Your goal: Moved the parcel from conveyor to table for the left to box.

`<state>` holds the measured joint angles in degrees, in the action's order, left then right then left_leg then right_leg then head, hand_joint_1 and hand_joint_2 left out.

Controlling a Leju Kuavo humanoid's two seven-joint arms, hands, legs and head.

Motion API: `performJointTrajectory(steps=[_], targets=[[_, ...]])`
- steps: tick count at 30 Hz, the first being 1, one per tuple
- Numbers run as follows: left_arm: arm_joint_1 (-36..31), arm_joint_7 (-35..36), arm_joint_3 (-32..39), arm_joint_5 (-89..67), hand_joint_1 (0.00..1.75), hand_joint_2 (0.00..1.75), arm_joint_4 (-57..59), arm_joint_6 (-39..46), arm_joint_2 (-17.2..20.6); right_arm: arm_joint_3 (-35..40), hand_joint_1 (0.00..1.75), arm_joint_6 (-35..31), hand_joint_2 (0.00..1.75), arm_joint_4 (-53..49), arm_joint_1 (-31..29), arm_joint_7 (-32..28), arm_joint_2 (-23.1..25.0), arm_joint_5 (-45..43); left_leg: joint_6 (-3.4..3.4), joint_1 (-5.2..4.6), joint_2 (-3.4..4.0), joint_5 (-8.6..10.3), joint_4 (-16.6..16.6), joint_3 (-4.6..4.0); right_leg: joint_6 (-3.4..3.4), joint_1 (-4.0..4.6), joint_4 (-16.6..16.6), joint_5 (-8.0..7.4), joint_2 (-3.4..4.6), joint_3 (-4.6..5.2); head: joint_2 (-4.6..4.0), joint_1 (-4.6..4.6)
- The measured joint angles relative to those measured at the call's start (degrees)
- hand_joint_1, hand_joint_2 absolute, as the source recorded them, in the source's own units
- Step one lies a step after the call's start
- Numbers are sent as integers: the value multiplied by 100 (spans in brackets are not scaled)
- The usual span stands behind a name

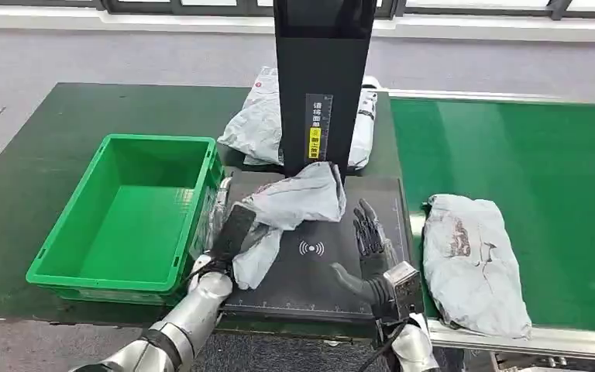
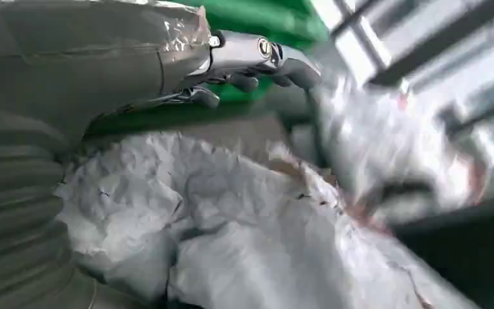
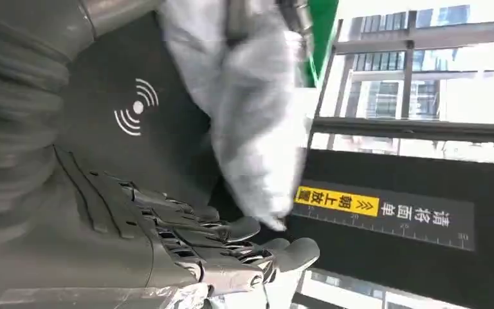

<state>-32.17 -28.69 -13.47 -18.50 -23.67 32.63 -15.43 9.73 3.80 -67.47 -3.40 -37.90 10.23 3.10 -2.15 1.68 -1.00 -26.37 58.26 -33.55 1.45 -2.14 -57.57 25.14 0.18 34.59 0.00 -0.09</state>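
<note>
**Left hand holds the grey parcel over the black scanner plate**

The grey parcel is a crumpled plastic mailing bag. It is above the black scanner plate, on the left part of it, and its upper end reaches close to the foot of the black upright column. Whether its lower end touches the plate I cannot tell. The left hand grips the parcel at its left side, with the dark fingers closed on the plastic. In the left wrist view the wrinkled parcel lies directly under the hand, and the picture is blurred on the far side.

The right hand is over the right part of the plate, beside the white wireless sign. Its fingers are stretched out and apart, and it holds nothing. It is near the parcel but not touching it. In the right wrist view the fingers point toward the column, which carries a yellow label, and the parcel hangs beyond the fingers.

To the left of the plate, just beside it, stands a green box on the dark green table. Behind the column lies a second grey bag. To the right is the green conveyor, and a third grey bag lies flat on it near the front edge.
</note>
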Motion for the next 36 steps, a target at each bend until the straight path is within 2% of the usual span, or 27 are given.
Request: performJointTrajectory(steps=[14,18,19,20,23,27,30,36], targets=[[-50,102,-279,-109,0,175,271,-19,107,0,0,0,175,181,-79,0,-41,-7,-1,0,0,0,0,0,0,0,0,0,1,1,0,0],[-114,742,-595,-1087,0,175,352,-482,135,2,0,39,175,225,-140,-2,-48,-105,0,0,-1,0,0,0,0,-1,0,-1,-2,-2,0,0],[-127,917,-785,-1442,14,175,380,-769,142,2,0,63,175,255,-191,-6,-50,-146,0,-1,-1,0,0,0,0,-1,0,-1,-2,-2,0,0],[-138,975,-949,-1688,175,175,404,-1050,146,0,0,90,175,282,-242,-18,-55,-184,0,-1,-2,0,0,1,1,-1,0,-1,-3,-4,0,-2],[-222,949,-1476,-2246,175,175,424,-1641,127,2,0,114,175,348,-373,-35,-72,-230,1,-1,-15,1,0,10,2,-1,1,0,-19,-20,0,0],[-229,638,-1880,-2338,175,175,424,-1770,50,0,0,109,175,356,-382,-22,-85,-243,2,-2,-14,0,1,13,2,-2,2,0,-19,-23,0,0],[-231,564,-1897,-2255,175,175,415,-1404,17,-13,0,114,175,321,-303,-13,-96,-264,2,-2,-12,1,1,14,2,-1,2,0,-16,-19,0,0],[-291,533,-1715,-2025,175,175,242,-163,11,-39,0,81,175,148,-115,46,-103,-262,-1,-1,0,2,0,10,0,0,0,-4,2,-5,-2,0]])
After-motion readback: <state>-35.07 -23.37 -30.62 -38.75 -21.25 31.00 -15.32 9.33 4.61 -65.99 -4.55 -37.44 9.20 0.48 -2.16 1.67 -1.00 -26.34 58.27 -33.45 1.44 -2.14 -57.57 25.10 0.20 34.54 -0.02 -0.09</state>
